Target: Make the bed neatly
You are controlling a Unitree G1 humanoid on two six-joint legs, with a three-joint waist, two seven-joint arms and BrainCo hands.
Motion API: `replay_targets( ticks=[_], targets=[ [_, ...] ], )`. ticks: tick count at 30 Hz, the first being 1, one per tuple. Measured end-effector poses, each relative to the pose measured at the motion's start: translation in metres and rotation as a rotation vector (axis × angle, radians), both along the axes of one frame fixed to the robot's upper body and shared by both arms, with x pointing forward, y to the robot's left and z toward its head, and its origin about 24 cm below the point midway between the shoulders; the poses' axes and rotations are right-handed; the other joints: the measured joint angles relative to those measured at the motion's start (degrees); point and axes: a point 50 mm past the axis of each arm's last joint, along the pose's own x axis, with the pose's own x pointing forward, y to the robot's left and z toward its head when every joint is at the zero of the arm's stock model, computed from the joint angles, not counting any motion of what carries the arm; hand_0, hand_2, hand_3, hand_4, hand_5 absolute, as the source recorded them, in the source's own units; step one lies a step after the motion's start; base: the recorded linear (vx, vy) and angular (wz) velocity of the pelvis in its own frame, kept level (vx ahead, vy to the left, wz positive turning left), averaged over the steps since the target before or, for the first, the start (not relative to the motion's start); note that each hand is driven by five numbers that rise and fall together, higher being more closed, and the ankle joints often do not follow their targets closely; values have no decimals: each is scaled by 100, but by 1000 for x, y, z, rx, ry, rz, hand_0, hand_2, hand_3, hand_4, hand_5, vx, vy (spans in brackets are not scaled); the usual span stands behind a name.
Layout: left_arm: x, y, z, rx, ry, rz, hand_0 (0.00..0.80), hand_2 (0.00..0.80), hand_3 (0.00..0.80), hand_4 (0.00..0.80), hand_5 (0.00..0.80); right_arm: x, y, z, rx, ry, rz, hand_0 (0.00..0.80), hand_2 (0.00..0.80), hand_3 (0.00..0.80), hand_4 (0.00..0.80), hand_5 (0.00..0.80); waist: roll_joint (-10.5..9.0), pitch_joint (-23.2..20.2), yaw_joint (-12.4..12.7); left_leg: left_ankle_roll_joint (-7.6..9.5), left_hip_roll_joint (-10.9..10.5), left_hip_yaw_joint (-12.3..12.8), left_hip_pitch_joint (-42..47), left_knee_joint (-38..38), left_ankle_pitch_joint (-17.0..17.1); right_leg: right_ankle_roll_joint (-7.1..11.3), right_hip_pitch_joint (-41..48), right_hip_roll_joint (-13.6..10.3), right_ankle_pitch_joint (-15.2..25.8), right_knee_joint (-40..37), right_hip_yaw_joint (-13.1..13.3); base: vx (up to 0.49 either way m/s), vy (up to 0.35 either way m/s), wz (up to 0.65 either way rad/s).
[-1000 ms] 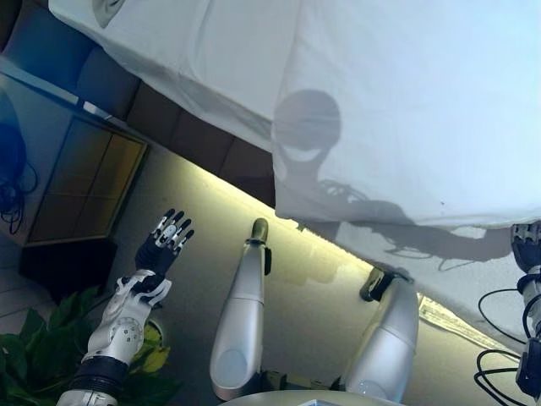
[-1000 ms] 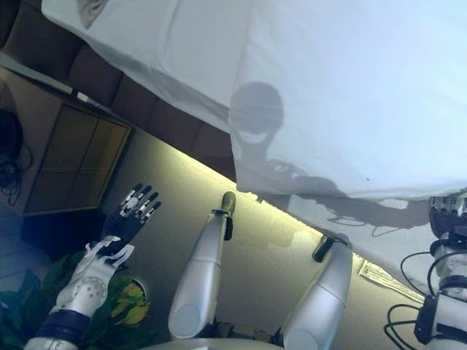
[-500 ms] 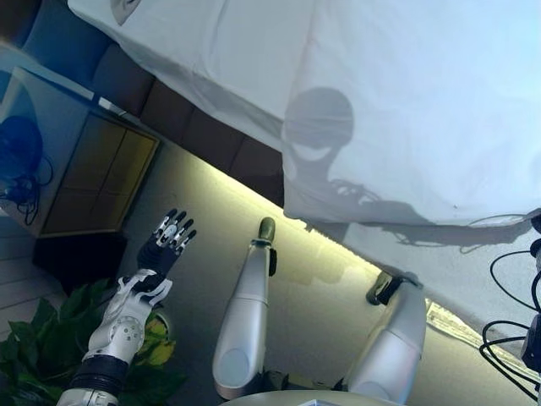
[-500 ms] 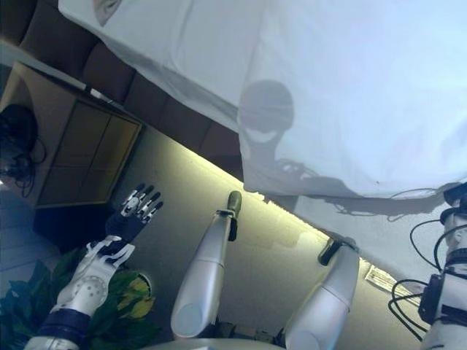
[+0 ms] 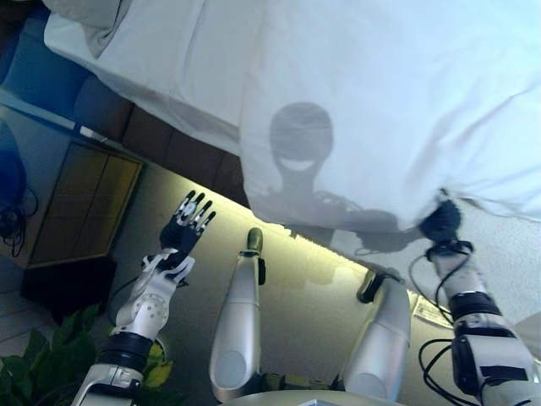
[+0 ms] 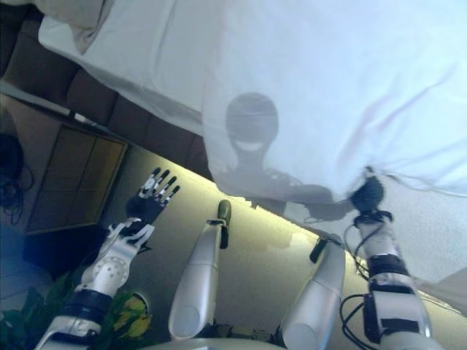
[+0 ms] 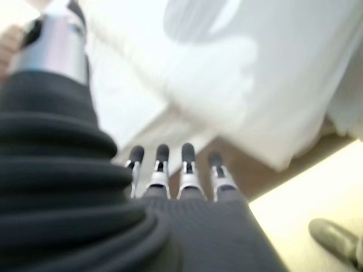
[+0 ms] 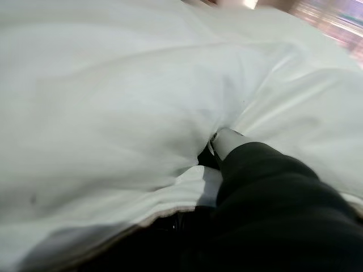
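A white duvet [image 5: 380,101] covers most of the bed, over a white sheet [image 5: 169,76] that shows at the left. My right hand [image 5: 439,223] is at the duvet's near edge, shut on the cloth. Creases run from it across the cover. In the right wrist view the thumb [image 8: 224,139] presses into the fabric and the duvet's hem [image 8: 113,221] drapes over the fingers. My left hand [image 5: 186,230] hangs open in the air beside the bed, above the floor, fingers [image 7: 161,161] straight and touching nothing.
A beige pillow [image 5: 84,19] lies at the bed's head, top left. The dark brown bed base [image 5: 182,156] runs under the sheet. A wooden bedside cabinet [image 5: 80,203] stands at the left, and a green plant [image 5: 34,372] at the lower left.
My right hand has come up from the lower right edge of the view to the duvet's near edge and closed on it. The left hand rose a little. The camera has shifted.
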Motion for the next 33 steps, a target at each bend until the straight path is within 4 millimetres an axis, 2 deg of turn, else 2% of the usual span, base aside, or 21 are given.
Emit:
replay_targets(
  ticks=[4, 7, 9, 13, 16, 20, 22, 25, 27, 30, 33],
  targets=[
    [0, -15, -4, -52, 33, 13, 0, 0, 0, 0, 0, 5, 66, 4, -67, 13, 176, 800, 800, 800, 800, 800, 1, -1, -40, -51, 42, 65, 103, -186, 73, -34, -18, 47, 17, -57, 45, -12, 82, -8],
    [-2, -24, -9, -99, 56, 4, 0, 0, 0, 0, 0, 5, 100, 10, -89, 24, 255, 800, 800, 800, 800, 800, 3, 0, -12, -66, 45, 130, 179, -290, 101, -32, -36, 46, 17, -70, 84, -26, 60, -4],
    [-1, -29, -10, -131, 65, -3, 0, 0, 0, 0, 0, 5, 112, 15, -122, 16, 283, 800, 800, 800, 800, 800, 8, 2, -22, -99, 48, 142, 177, -327, 121, -15, -61, 45, 26, -68, 91, -9, 40, -1],
    [-4, -49, -19, -296, 153, -129, 0, 0, 0, 0, 0, 11, 123, 25, -194, 28, 276, 800, 800, 800, 800, 800, 17, 6, 2, -132, 44, 162, 237, -391, 142, -11, -47, 39, 28, -66, 96, 0, 11, 0],
    [-16, -81, -40, -554, 316, -268, 0, 0, 0, 0, 0, 16, 127, 32, -214, 39, 257, 800, 800, 800, 800, 800, 19, 7, 1, -135, 42, 165, 301, -423, 150, -17, -6, 39, 19, -57, 88, 1, -13, 0],
    [-44, -126, -68, -694, 544, -440, 0, 0, 0, 0, 0, 17, 130, 35, -226, 55, 240, 800, 800, 800, 800, 800, 19, 8, 0, -130, 59, 127, 312, -470, 197, -63, 8, 48, -7, -36, 31, -1, -96, 3],
    [-55, -138, -79, -729, 618, -456, 0, 0, 0, 0, 0, 17, 130, 35, -216, 54, 231, 800, 800, 800, 800, 800, 16, 10, 11, -208, 110, 67, 296, -507, 247, -99, 18, 85, -29, -20, -24, 6, -164, 4],
    [-61, -142, -92, -817, 676, -396, 0, 0, 0, 0, 0, 17, 131, 37, -175, 48, 229, 800, 800, 800, 800, 800, -16, 31, 35, -229, 170, -60, 260, -554, 303, -178, 32, 147, -74, 23, -148, 12, -123, 7],
    [-55, -141, -90, -879, 653, -359, 0, 0, 0, 0, 0, 17, 133, 38, -160, 39, 227, 800, 800, 800, 800, 800, -53, 53, 39, -226, 206, -101, 246, -551, 318, -199, 38, 180, -88, 60, -188, 88, -145, 4],
    [-34, -145, -74, -1003, 559, -304, 0, 0, 0, 0, 0, 18, 135, 40, -133, 26, 229, 800, 800, 800, 800, 800, -130, 94, 23, -232, 259, -200, 163, -505, 334, -209, 33, 227, -163, 125, -274, 32, -126, 6],
    [-9, -146, -54, -1049, 430, -250, 0, 0, 0, 0, 0, 18, 145, 44, -98, -3, 252, 800, 800, 800, 800, 800, -331, 163, 8, -249, 349, -223, 59, -455, 343, -250, -26, 308, -159, 142, -318, 7, -63, -4]
  ],
)
